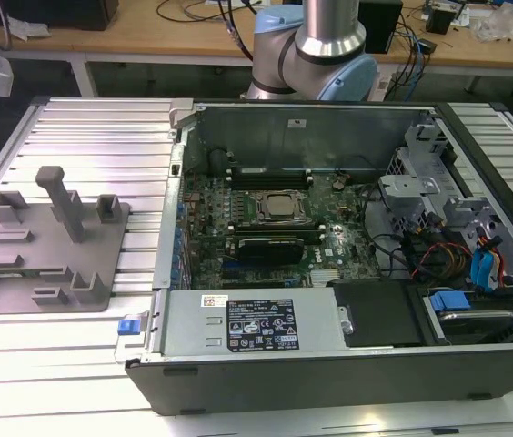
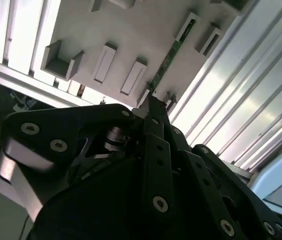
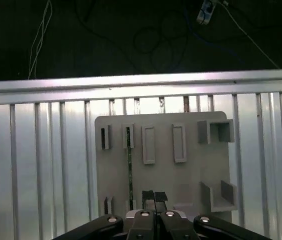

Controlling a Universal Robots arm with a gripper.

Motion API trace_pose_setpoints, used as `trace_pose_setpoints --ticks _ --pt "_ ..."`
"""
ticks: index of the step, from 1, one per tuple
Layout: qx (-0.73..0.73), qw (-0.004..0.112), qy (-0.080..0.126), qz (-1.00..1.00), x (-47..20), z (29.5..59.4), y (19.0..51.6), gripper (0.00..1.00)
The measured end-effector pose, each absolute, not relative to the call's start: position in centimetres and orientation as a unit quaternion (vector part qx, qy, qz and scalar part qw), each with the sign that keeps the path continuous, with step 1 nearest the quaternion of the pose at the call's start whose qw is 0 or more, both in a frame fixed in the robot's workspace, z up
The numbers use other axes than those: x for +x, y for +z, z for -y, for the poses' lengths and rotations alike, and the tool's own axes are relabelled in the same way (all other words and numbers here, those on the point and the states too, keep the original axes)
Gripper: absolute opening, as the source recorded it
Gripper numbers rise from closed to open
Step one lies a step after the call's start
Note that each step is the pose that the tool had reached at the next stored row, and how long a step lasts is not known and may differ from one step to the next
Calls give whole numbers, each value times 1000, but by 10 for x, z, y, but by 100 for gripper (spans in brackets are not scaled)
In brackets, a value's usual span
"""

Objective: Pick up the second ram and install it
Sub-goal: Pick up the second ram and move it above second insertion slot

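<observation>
risk 1: the second ram (image 3: 129, 165) is a thin board standing on edge. in my judgement, a squeeze that lands off its middle could tilt it or jam it against the slot walls.
risk 2: the pincer (image 3: 154, 196) has its line to one side of the stick, not over it. coming down with that offset would likely strike the grey holder tray (image 3: 191, 170) or the board's top edge.
risk 3: with the pads (image 3: 147, 196) drawn together, a descent without widening would press on the board rather than straddle it, and a thin card may flex or chip.
risk 4: a loose hold could let the stick swing on the way to the open computer case (image 1: 329, 369). a crooked stick would not seat in the memory slots (image 1: 270, 175) near the processor (image 1: 279, 208).
pincer opening: narrow. in the first wrist view the 2 pads look closed up with no real gap.
pincer load: nothing. it touches neither stick nor tray and hangs well above them.
ram position: upright on its long edge in 1 slot of the tray. in the second wrist view the second ram (image 2: 173, 50) shows green beyond the pincer's tip.
tray position: on the ribbed metal table (image 1: 84, 137), at the exterior view's left of the case and well apart from the memory slots.
</observation>
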State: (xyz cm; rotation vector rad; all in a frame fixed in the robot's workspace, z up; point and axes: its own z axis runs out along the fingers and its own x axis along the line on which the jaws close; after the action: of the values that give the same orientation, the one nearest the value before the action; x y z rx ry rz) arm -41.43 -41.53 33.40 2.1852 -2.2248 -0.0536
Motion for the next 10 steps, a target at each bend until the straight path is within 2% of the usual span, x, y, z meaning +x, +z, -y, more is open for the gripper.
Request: trace_pose_setpoints --ticks 5,10 --pt "731 12 -17 682 -414 415 334 8" --pt "698 11 -17 716 -414 415 328 8"
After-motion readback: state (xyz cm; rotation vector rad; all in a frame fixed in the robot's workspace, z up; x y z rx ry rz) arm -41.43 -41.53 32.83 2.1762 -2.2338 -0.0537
